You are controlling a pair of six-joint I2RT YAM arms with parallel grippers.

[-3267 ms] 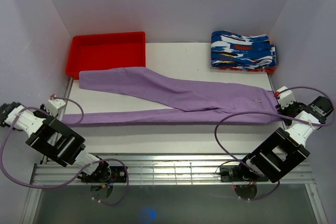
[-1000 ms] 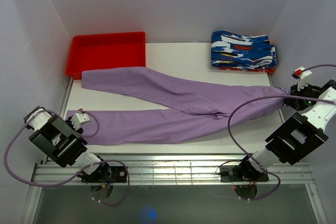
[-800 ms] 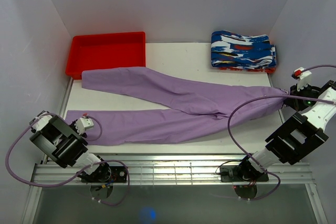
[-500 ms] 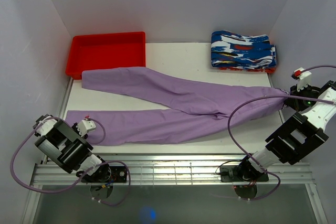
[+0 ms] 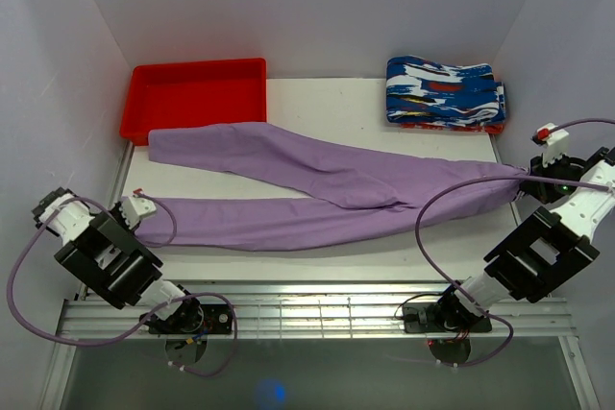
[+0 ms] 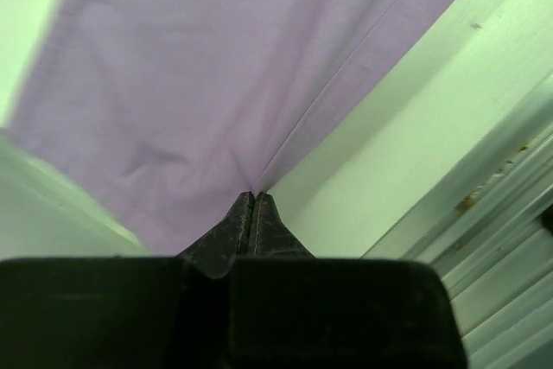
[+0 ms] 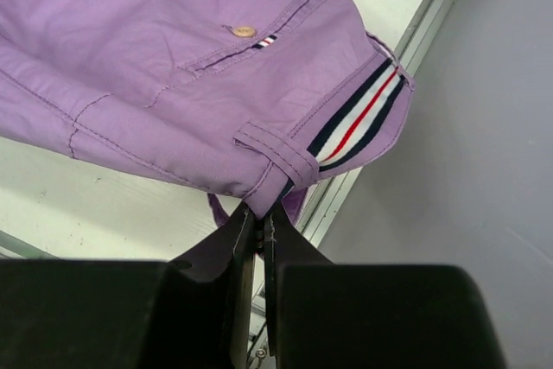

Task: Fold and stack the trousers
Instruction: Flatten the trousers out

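**Lilac trousers (image 5: 317, 194) now gripped at both ends**

Half a second ago the left hand (image 5: 135, 206) was seen open over the hem of the near leg. It has since been shut on that hem. In the left wrist view its fingertips (image 6: 246, 213) are pressed together, and a pinch of lilac cloth is drawn out from between them. The near leg has been lifted a little at the hem.

The right hand (image 5: 527, 178) has hardly been moved in the last second. It is clamped on the waistband corner beside a belt loop, at the right edge of the tabletop (image 5: 346, 103).

The trousers are spread across the tabletop with the waist at the right and the legs fanned out to the left. The far leg's hem lies just beside the red tray (image 5: 192, 98). No fold has been made yet. With the waist and 1 hem both secured, the first fold is judged ready to be started, probably by carrying the near leg onto the far one.

Counted:
- 1 pair of trousers, with 2 legs
- 2 hands, both closed on the cloth
- 1 red tray, with nothing seen in it
- 1 stack of folded patterned garments (image 5: 444, 91) at the far right; how many pieces it holds cannot be told
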